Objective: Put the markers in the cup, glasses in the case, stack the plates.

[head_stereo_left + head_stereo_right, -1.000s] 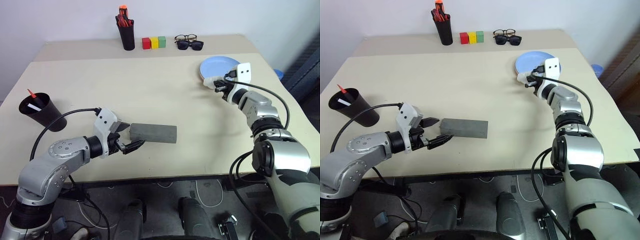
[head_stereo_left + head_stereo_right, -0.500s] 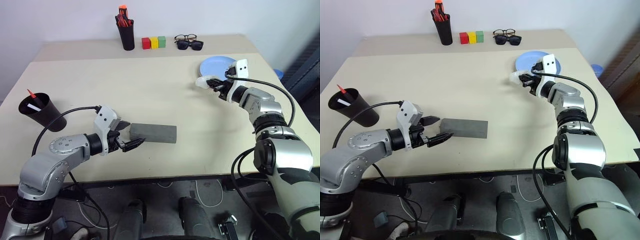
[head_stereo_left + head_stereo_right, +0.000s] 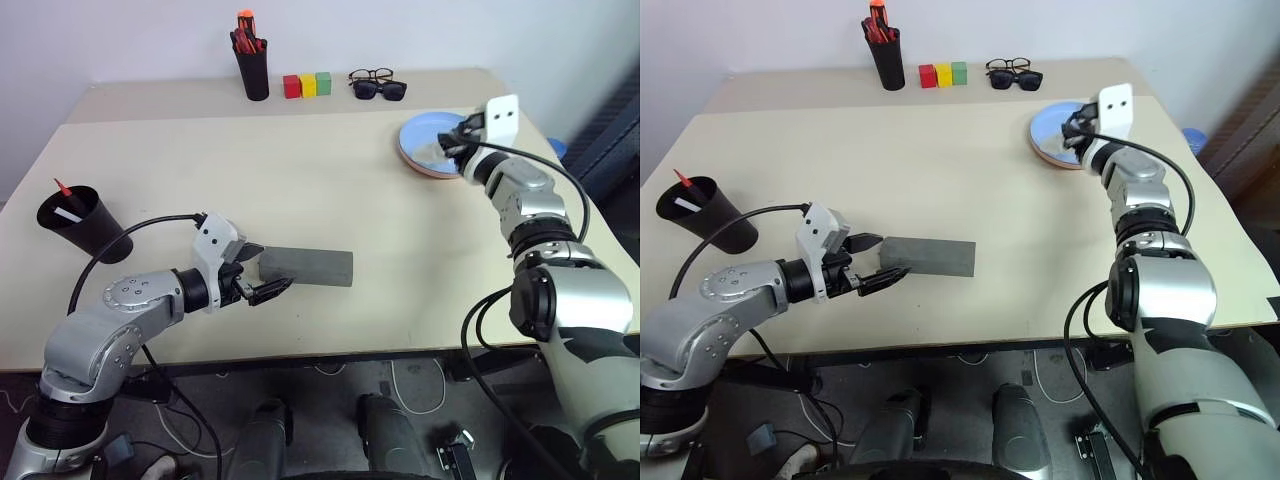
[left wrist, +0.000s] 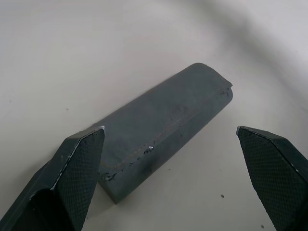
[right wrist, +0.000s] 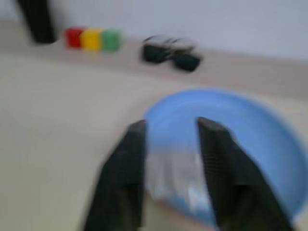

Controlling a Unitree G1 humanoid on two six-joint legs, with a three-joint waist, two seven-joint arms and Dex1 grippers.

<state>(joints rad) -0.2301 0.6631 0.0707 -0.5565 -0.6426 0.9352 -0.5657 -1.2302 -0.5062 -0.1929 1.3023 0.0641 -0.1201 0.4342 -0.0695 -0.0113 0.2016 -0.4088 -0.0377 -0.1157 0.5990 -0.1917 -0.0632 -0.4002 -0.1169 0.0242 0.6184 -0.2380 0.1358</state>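
The light blue plate (image 3: 430, 138) lies at the table's far right, and the pink plate's rim (image 3: 436, 170) shows under its near edge. My right gripper (image 5: 172, 124) hovers over the blue plate with its fingers apart and a white tissue between them. The grey case (image 3: 308, 267) lies closed near the table's front. My left gripper (image 3: 266, 270) is open, its fingers (image 4: 82, 159) on either side of the case's left end. The black cup (image 3: 86, 222) at the left holds two markers, a red-tipped one (image 3: 63, 186) and a white one (image 3: 68, 214). The glasses are in view.
At the back of the table (image 3: 300, 170) stand a tall black pen holder (image 3: 253, 62) with red pens, coloured blocks (image 3: 307, 85), a black-framed pair (image 3: 371, 75) and dark sunglasses (image 3: 381, 91). The table's right edge runs close behind the plates.
My right gripper rose and moved back to the right over the blue plate, and its fingers parted. A pink rim now shows under the blue plate. The left arm stayed still.
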